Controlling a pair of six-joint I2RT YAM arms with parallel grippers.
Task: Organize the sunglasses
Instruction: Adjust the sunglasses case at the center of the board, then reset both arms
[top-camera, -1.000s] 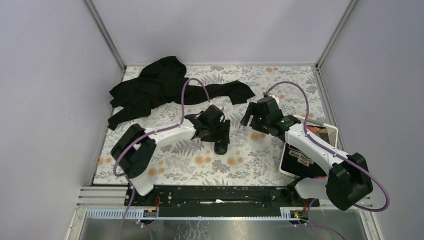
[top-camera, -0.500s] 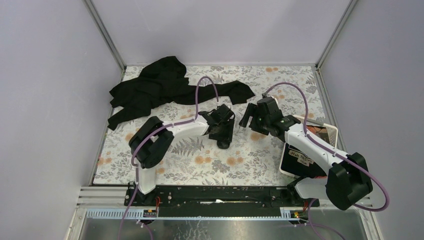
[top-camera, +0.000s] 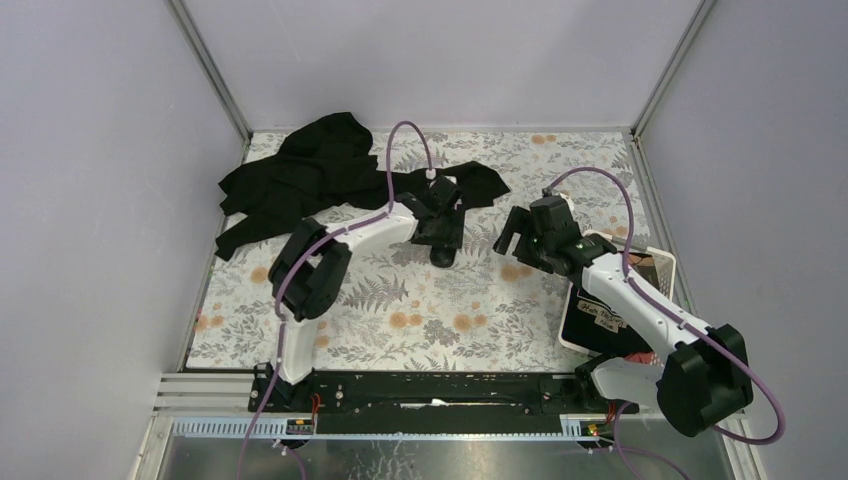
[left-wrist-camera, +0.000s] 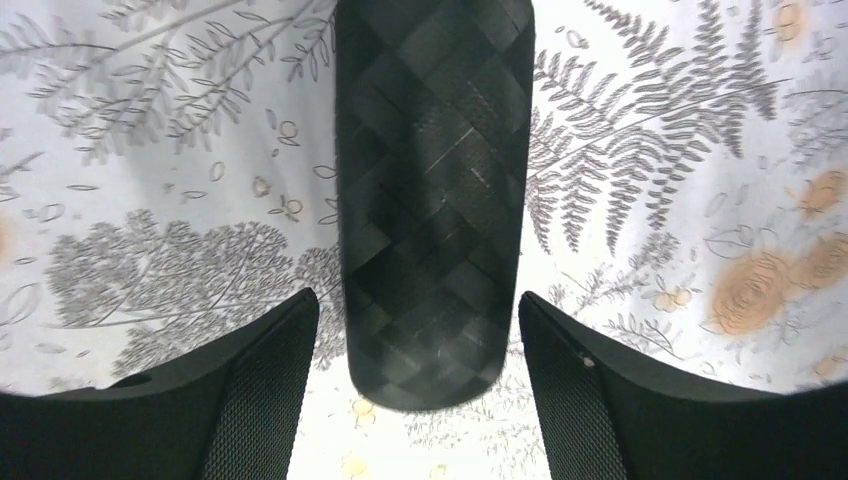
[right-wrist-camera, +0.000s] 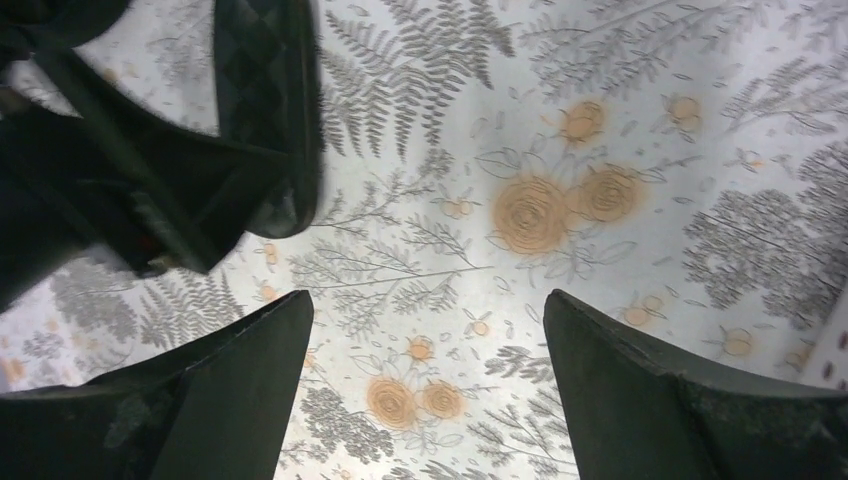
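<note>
Toward the worktop's (top-camera: 420, 330) right edge sits a white tray (top-camera: 668, 262) with dark contents too unclear to name. Farther in, near the middle, the right gripper (right-wrist-camera: 428, 300) hangs over the floral surface, its fingers spread wide with nothing between them. Just left of it, the left gripper (left-wrist-camera: 415, 310) straddles one end of the closed black case (left-wrist-camera: 430, 180), fingers parted on either side and not clamped on it. The sunglasses show in no view. A black garment (top-camera: 300, 180) lies crumpled at the far-left corner.
</note>
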